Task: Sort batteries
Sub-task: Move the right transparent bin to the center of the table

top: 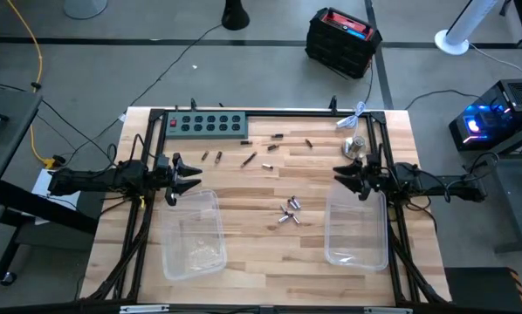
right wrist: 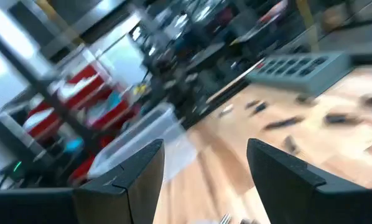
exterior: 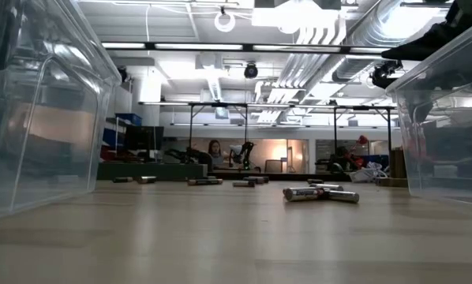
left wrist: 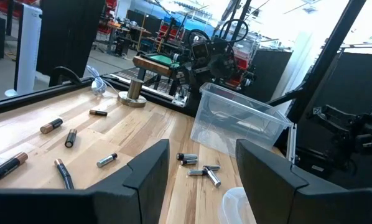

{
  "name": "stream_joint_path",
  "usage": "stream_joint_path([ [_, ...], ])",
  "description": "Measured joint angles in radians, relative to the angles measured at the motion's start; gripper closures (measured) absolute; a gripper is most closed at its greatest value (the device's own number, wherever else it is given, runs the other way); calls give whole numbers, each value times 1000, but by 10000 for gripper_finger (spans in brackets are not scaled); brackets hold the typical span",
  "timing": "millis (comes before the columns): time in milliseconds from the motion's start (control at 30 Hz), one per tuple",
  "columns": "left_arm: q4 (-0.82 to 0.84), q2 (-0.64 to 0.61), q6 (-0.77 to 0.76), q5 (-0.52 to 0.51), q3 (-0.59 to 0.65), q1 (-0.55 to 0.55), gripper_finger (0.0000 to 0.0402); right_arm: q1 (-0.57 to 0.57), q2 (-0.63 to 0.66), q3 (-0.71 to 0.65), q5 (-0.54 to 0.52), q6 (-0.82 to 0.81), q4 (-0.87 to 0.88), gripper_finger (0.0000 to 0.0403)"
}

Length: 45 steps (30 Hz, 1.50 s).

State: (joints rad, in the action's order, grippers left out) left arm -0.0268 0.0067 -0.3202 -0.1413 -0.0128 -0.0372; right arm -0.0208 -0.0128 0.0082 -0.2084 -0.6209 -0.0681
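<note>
Batteries lie loose on the wooden surface between both empty, released jaws, well apart from each; workshop room behind.

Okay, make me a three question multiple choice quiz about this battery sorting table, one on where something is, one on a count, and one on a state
1. Where does the silvery cluster of batteries lie?
A. Inside the left bin
B. On the bare wood between the two bins
C. On the power strip

2. How many clear plastic bins stand on the table?
A. One
B. Two
C. Three

3. What is the left gripper doing?
A. Open and holding nothing
C. Shut on a battery
B. Pressed into the right bin

Answers: 1 B, the cluster sits on wood between the left bin and the right bin. 2 B, one bin shows on each side. 3 A, the left wrist view shows its fingers apart with nothing between.
</note>
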Motion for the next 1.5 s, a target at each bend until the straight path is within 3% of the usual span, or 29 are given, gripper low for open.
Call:
stream_joint_path([
  [133,0,0,0,0,0,0,222,1,0,0,-307,-332,-239,179],
  [200,0,0,0,0,0,0,222,2,0,1,-395,-372,-393,179],
  [267,0,0,0,0,0,0,222,4,-4,17,-334,-240,-511,179],
  [367,0,0,0,0,0,0,222,5,-46,112,-109,-156,-546,179],
  [467,0,0,0,0,0,0,222,-7,-154,272,102,-134,-326,179],
  [633,0,0,0,0,0,0,222,-90,-441,631,328,-93,256,179],
  [733,0,0,0,0,0,0,222,-177,-618,817,368,-81,624,179],
  [867,0,0,0,0,0,0,222,-268,-820,968,333,-150,999,179],
  [933,0,0,0,0,0,0,222,-300,-903,1002,332,-226,1085,179],
  [1233,0,0,0,0,0,0,222,-399,-1190,1039,286,-593,1144,179],
  [1500,0,0,0,0,0,0,222,-321,-1412,1038,234,-580,1184,179],
])
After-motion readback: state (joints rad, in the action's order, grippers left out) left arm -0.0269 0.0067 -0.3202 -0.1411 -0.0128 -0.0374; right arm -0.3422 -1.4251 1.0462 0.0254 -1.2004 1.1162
